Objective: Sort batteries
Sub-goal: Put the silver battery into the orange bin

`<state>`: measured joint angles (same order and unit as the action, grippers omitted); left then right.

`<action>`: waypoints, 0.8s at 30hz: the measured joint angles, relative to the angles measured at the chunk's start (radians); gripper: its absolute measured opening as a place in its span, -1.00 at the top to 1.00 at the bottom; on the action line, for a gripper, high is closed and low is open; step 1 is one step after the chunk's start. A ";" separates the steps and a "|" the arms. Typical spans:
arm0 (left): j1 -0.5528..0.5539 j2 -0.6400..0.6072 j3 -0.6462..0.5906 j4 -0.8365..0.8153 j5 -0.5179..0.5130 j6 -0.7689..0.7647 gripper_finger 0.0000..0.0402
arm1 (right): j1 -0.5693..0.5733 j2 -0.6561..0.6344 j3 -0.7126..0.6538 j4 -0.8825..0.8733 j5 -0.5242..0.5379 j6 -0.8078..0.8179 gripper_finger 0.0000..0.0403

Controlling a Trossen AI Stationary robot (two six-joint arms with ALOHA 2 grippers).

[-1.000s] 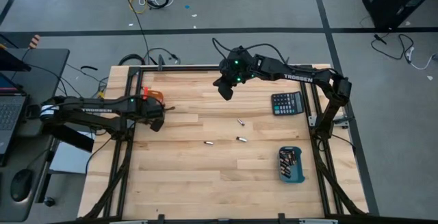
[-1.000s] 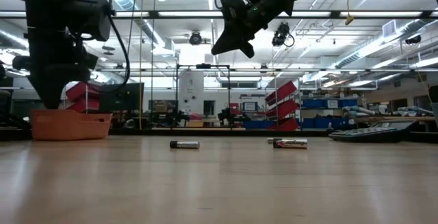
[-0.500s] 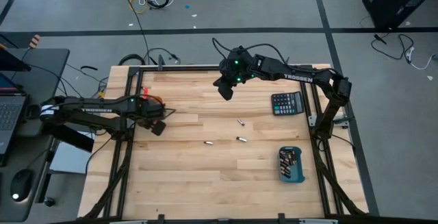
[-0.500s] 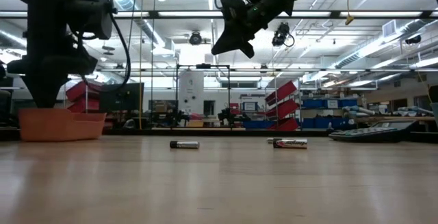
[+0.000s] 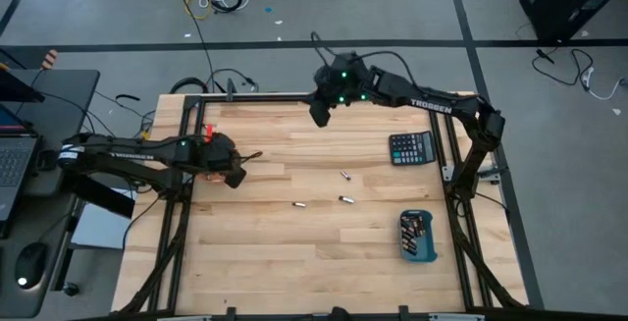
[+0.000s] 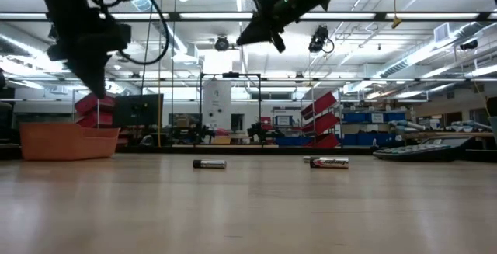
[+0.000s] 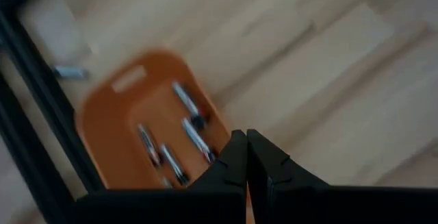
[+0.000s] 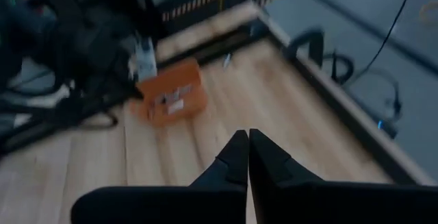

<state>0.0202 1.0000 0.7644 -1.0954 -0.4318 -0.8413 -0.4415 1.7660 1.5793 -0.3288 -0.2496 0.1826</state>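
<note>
Three batteries lie on their sides on the bare wood: one (image 5: pixel 344 175), another (image 5: pixel 345 199) and a third (image 5: pixel 299 204); two show in the low view (image 6: pixel 209 163) (image 6: pixel 329 161). The orange tray (image 7: pixel 147 138) at the table's left holds several batteries. The blue tray (image 5: pixel 418 235) at the near right holds more. My left gripper (image 5: pixel 235 176) hangs shut and empty just right of the orange tray (image 6: pixel 66 140), above the table. My right gripper (image 5: pixel 319 115) is shut and empty, high over the far middle.
A black calculator (image 5: pixel 410 147) lies at the right, near the right arm's base. The dark frame rails (image 5: pixel 186 164) run along the table's edges. Bare wood lies across the near half. In the right wrist view the orange tray (image 8: pixel 171 94) stands beside the left arm.
My left gripper has risen from the orange tray and swung slightly toward the table's right, staying shut. The tray has slid a little toward the near edge. My right gripper has risen and drawn toward the far edge, tipping more level.
</note>
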 joint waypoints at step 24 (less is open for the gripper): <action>-0.092 -0.226 0.083 -0.146 -0.565 -0.001 1.00 | -0.025 0.574 0.771 -0.112 0.008 -0.037 0.99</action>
<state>-0.0715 0.7736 0.8474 -1.2415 -0.9963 -0.8421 -0.4667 2.3403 2.3500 -0.4409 -0.2420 0.1454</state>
